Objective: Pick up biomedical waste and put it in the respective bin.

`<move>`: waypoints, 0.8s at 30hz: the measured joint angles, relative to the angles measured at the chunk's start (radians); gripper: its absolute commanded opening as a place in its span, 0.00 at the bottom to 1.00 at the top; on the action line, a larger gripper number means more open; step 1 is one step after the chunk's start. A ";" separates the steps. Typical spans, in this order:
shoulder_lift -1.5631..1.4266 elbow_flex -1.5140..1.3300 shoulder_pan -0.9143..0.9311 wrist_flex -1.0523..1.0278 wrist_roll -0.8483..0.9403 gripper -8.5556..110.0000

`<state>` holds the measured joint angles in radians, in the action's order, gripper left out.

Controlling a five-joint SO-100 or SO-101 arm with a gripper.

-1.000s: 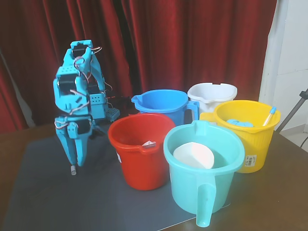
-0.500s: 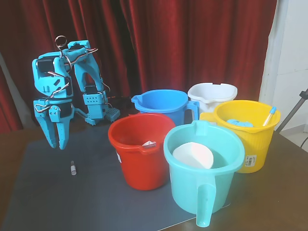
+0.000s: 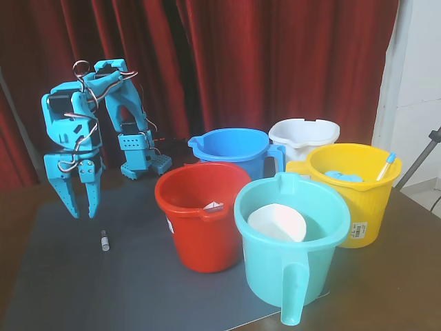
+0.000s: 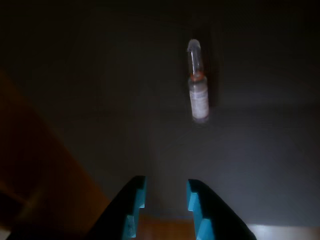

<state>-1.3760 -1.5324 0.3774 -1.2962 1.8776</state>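
Turquoise plastic two-finger gripper (image 3: 82,212) hangs fingers-down above the left part of the dark grey mat (image 3: 83,289) on the brown bench (image 3: 406,248). Jaws parted, nothing between them; the wrist view shows a clear gap between the two fingertips (image 4: 164,200).

Small clear cylindrical vial with a whitish end (image 3: 105,241) lies flat on the mat, just right of and below the gripper in the fixed view, apart from it. In the wrist view the vial (image 4: 197,92) lies ahead of the fingers, slightly right.

Five plastic buckets cluster toward the bench's right side: red (image 3: 200,227), teal with handle (image 3: 289,255), blue (image 3: 231,148), white (image 3: 303,132), yellow (image 3: 355,196). Vial is well clear of all.
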 measured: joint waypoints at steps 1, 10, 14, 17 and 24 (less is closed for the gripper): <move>0.002 0.000 0.000 0.000 0.000 0.14; 0.000 0.000 0.028 -0.023 -0.040 0.15; 0.000 0.000 0.029 -0.023 -0.048 0.15; 0.000 0.000 0.029 -0.023 -0.048 0.15; 0.040 -0.040 0.029 0.029 -0.057 0.18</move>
<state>-1.3361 -1.5723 0.4065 -1.2671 1.8208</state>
